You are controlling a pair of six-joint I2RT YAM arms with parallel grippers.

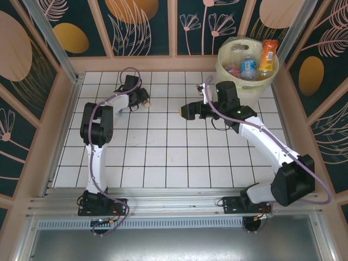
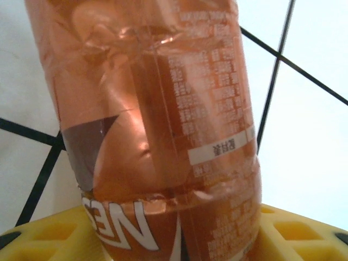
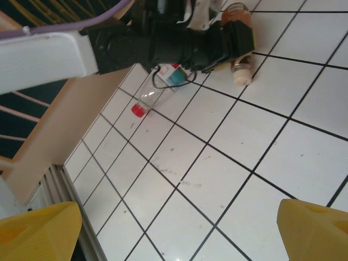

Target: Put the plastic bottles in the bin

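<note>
sitting between left fingers, orange bottle

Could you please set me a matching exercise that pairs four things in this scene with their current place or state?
Things:
1. left fingers
2. right fingers
3. bin
4. red-capped clear bottle

Place or state:
A. lying on the tiles
B. apart, nothing between them
C. far right corner, bottles inside
D. shut on an orange bottle

Pairs: 1-D, 2-B, 3-C, 4-A
</note>
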